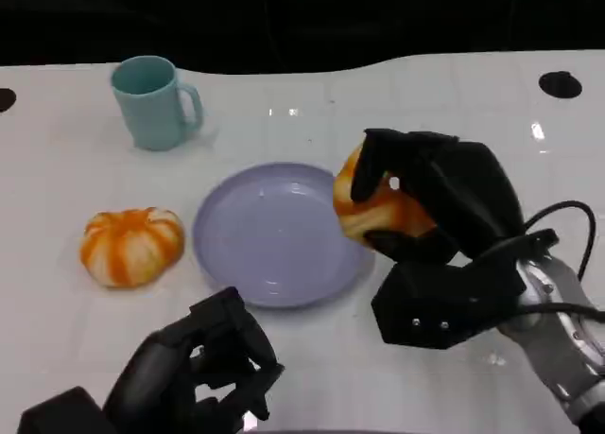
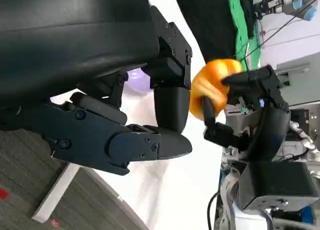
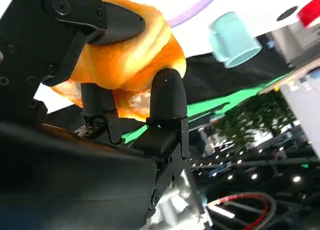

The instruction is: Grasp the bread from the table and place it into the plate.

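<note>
Right hand (image 1: 430, 193): sitting at about 3 o'clock of the plate, black fingers wrapping over and under the bread and clamping it. In the right wrist view the fingers (image 3: 167, 97) are pressing into the soft orange crust from both sides. The silver forearm is running off toward 5 o'clock.

Bread (image 1: 378, 207): golden-orange roll, being held in the right hand, lifted off the counter and hanging at the plate's 3 o'clock rim, partly overlapping that edge in the head view. It is also showing in the left wrist view (image 2: 212, 87) and in the right wrist view (image 3: 125, 54).

Plate (image 1: 274, 235): round, pale lavender, lying flat at the middle of the counter, nothing resting in it.

Left hand (image 1: 213, 358): sitting at about 7 o'clock of the plate, near the counter's front edge, fingers curling inward with nothing in them. In the left wrist view the fingers (image 2: 150, 142) are lying folded close against the palm.

Mug (image 1: 151, 101): teal, standing upright at about 11 o'clock of the plate, well apart from it, handle pointing toward 3 o'clock.

Other bread roll: small, orange with white stripes, sitting on the counter at 9 o'clock of the plate, just beside its rim.

Counter (image 1: 85, 169): white, glossy, carrying all of the above.
</note>
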`<action>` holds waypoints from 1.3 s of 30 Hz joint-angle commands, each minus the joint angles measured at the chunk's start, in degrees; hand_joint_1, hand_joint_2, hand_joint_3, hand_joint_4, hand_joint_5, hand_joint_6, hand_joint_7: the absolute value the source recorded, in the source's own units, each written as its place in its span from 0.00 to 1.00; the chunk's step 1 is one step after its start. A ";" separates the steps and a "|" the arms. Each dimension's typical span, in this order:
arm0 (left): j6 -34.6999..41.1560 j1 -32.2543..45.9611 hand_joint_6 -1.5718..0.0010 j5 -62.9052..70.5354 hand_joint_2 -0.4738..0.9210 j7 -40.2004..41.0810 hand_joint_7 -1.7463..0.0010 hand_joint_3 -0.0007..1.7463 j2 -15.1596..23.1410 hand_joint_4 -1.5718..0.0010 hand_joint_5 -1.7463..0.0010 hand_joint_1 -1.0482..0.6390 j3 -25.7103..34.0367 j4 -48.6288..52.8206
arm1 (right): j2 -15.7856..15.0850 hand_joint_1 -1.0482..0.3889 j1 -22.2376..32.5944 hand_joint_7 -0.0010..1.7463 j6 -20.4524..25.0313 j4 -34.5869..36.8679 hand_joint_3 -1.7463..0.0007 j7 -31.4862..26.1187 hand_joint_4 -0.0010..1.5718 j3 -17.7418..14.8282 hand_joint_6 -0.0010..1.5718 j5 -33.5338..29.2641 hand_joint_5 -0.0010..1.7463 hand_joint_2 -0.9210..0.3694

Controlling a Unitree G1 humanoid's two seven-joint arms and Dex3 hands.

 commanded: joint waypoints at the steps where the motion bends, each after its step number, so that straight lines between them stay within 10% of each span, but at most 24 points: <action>1: 0.16 0.68 0.72 -0.25 1.00 0.29 0.00 0.23 0.27 0.59 0.00 0.29 -0.18 -0.65 | 2.12 0.63 -3.85 0.97 -0.84 5.26 0.17 1.38 0.63 1.29 0.49 1.33 1.00 0.51; 17: 0.05 1.47 0.72 0.53 1.00 0.84 0.00 0.23 0.12 0.59 0.00 0.29 -1.03 -1.41 | 10.40 0.67 -10.55 0.86 -2.76 22.45 0.21 2.62 0.57 0.60 0.48 7.72 1.00 0.47; 21: 0.31 1.55 0.71 0.49 1.00 1.01 0.00 0.23 0.14 0.59 0.00 0.28 -1.12 -1.66 | 10.84 0.62 -10.56 0.35 -2.67 22.87 0.50 8.22 0.36 -0.43 0.39 11.91 0.61 0.29; 25: -0.41 1.22 0.71 0.95 1.00 0.96 0.00 0.23 0.27 0.59 0.00 0.29 -1.08 -1.09 | 9.44 0.48 -10.09 0.09 -1.51 21.10 0.73 12.22 0.10 0.84 0.26 11.64 0.35 0.13; 31: -0.07 1.16 0.71 0.54 1.00 0.95 0.00 0.23 -0.08 0.58 0.00 0.30 -1.20 -1.10 | 7.42 0.31 -7.91 0.00 0.41 15.99 0.84 16.58 0.00 1.72 0.14 10.94 0.18 0.00; 39: 0.08 1.08 0.71 1.09 1.00 1.28 0.00 0.23 -0.26 0.58 0.00 0.28 -1.56 -1.30 | 3.72 0.30 -1.89 0.01 1.07 4.16 0.83 20.67 0.00 0.78 0.15 12.24 0.22 0.00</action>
